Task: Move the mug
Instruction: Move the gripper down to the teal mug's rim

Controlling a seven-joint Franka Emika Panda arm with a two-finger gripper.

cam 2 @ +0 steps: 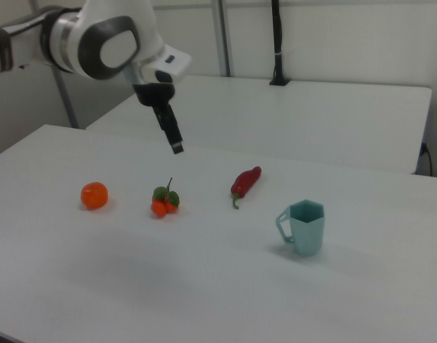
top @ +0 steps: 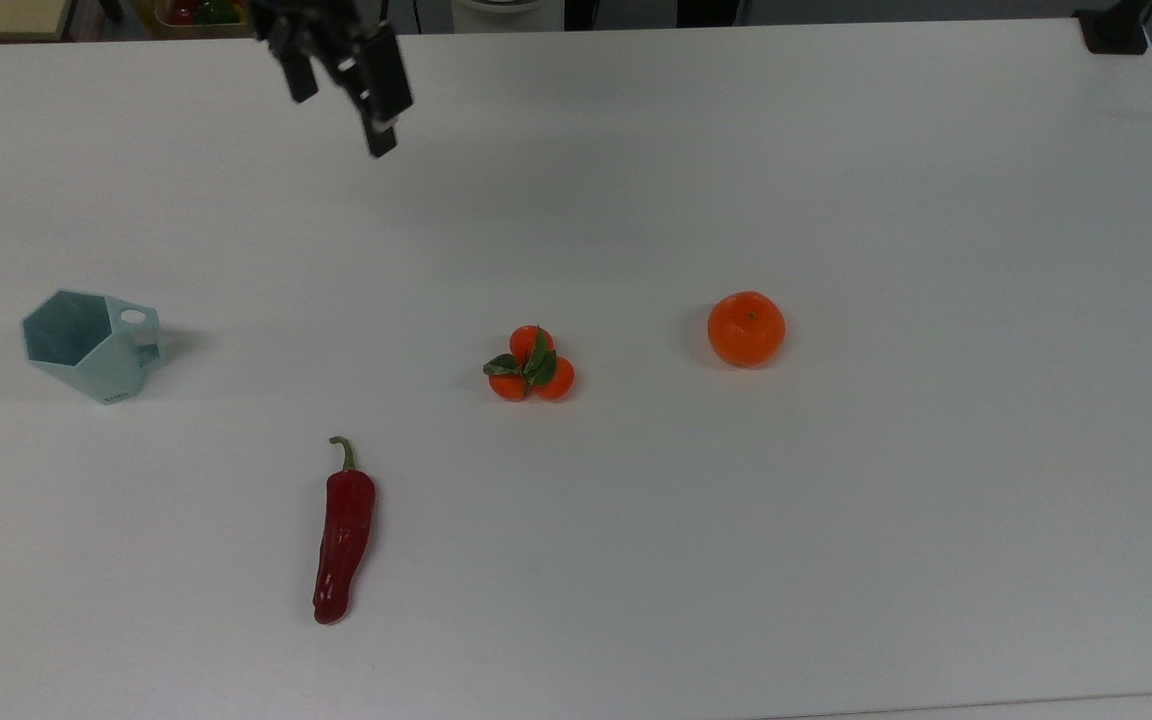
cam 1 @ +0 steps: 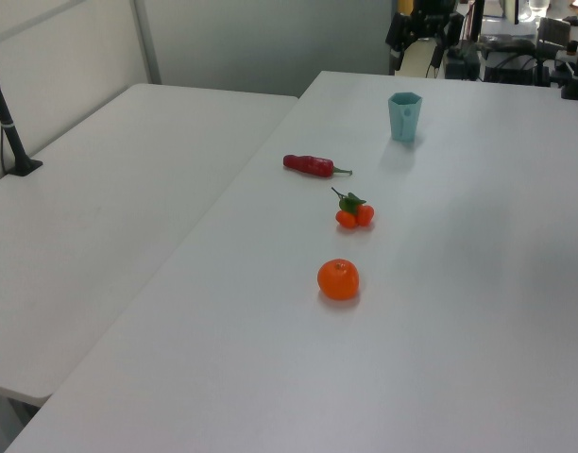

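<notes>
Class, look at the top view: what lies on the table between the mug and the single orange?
In the top view, the cluster of three small oranges with leaves lies between the mug and the orange; the chili sits lower.

The bench (top: 836, 150) has a smooth, matt white top with only soft shadows on it. The mug (top: 91, 345) looks like matt plastic, its flat facets even in tone. The red pepper (top: 342, 535) is glossy, catching highlights along its skin. The orange (top: 746, 328) looks finely dimpled. The arm's shell (cam 2: 108, 39) is smooth, shiny white plastic.
</notes>
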